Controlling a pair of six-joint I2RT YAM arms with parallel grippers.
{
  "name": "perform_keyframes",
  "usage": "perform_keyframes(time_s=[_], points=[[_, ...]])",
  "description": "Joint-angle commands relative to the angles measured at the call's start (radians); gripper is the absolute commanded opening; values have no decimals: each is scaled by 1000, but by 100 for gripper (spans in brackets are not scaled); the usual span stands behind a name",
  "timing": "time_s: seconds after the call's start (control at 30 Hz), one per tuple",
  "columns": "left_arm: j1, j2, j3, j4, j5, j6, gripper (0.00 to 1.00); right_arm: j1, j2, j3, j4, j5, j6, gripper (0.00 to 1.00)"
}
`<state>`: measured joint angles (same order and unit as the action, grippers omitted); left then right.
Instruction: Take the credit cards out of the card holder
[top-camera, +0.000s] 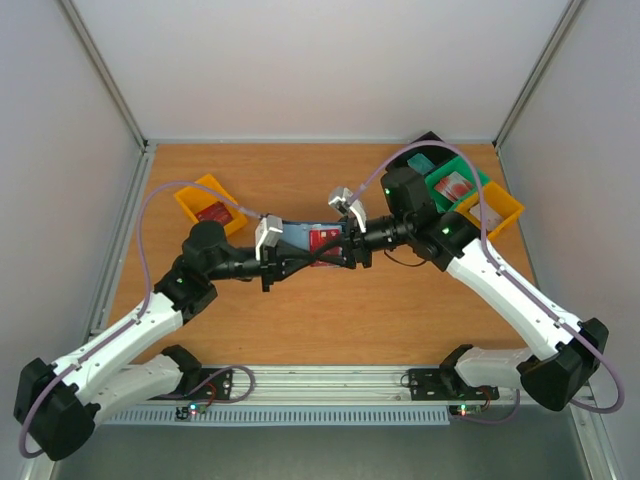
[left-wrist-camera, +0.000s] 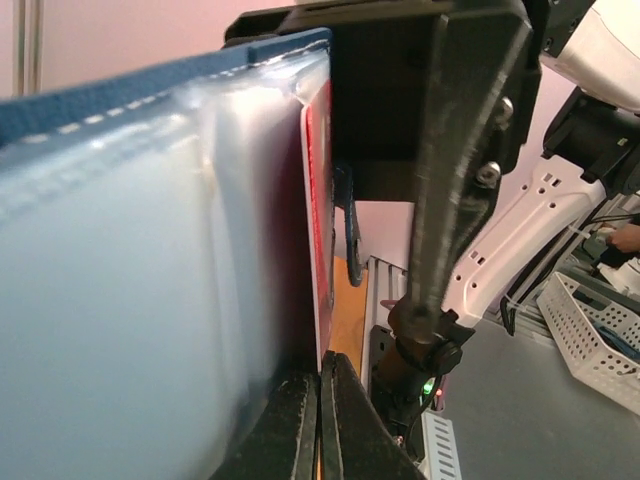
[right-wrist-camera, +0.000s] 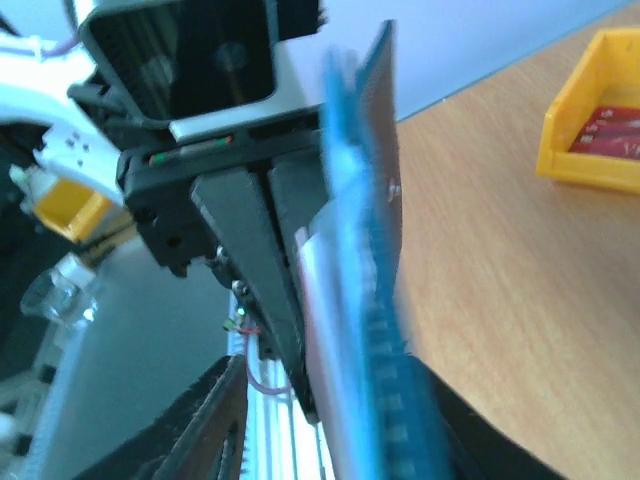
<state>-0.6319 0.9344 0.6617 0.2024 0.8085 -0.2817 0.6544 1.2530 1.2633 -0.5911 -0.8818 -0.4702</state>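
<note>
Seen from above, the two arms meet over the middle of the table (top-camera: 330, 310), and the blue wallet (top-camera: 298, 238) is between them with a red card (top-camera: 324, 238) in its pocket.

In the left wrist view, the left gripper (left-wrist-camera: 320, 420) is pinched together on the wallet's lower edge.

In the right wrist view, the right gripper (right-wrist-camera: 335, 430) is spread on both sides of the wallet, and one finger (right-wrist-camera: 215, 425) is not touching it.

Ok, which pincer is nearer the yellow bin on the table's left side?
Left. The left pincer sits just right of that yellow bin; the right pincer reaches in from the right to the card holder.
</note>
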Motion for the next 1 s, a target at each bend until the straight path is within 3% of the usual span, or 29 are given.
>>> perform_keyframes(time_s=[0.0, 0.13, 0.27, 0.33, 0.43, 0.53, 0.63, 0.73, 0.8, 0.97], points=[[33, -13, 36, 76, 23, -53, 0, -28, -48, -36, 8, -52, -21, 46], [56, -23, 31, 71, 43, -74, 0, -61, -87, -53, -34, -89, -35, 52], [58, -23, 33, 73, 67, -45, 0, -91, -108, -60, -55, -127, -43, 48], [58, -21, 33, 78, 81, -34, 0, -99, -109, -60, -49, -139, -32, 38], [58, -21, 33, 78, 93, -12, 0, -107, -97, -58, -31, -146, -15, 14], [58, -21, 31, 81, 101, -10, 0, -106, -75, -52, -15, -162, 1, 2], [58, -19, 27, 97, 124, -10, 0, -105, -67, -51, -8, -174, 1, 1], [62, -25, 33, 98, 128, 11, 15, -106, -63, -43, -29, -181, -16, 1], [68, -23, 41, 97, 130, 12, 19, -105, -61, -40, -43, -192, -28, 1], [74, -14, 43, 112, 137, -18, 14, -106, -69, -40, -66, -200, -48, 1]])
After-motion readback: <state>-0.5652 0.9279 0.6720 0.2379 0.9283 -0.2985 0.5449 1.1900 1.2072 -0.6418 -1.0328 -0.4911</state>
